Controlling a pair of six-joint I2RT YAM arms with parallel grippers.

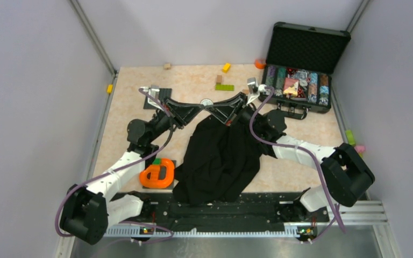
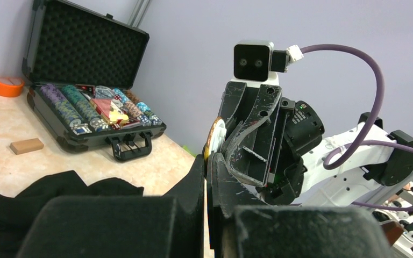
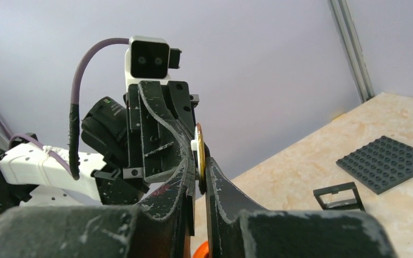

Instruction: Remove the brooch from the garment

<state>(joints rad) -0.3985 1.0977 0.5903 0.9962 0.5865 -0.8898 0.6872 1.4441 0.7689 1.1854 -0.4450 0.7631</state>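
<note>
Silver-white round brooch (image 1: 206, 102), well above black cloth garment (image 1: 220, 156): right gripper (image 3: 199, 158) pinches it, left gripper (image 2: 207, 161) closed. Handover step, by my read; next needs a steady pull-away.

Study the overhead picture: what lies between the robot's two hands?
The brooch, a small whitish disc, lies between the left hand and the right hand, above the far edge of the garment; the top view shows it.

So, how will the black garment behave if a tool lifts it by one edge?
The garment lies crumpled in soft folds, so it is probably floppy and would drape rather than keep its shape. It spreads wide over the table, so most of it would likely drag behind.
</note>
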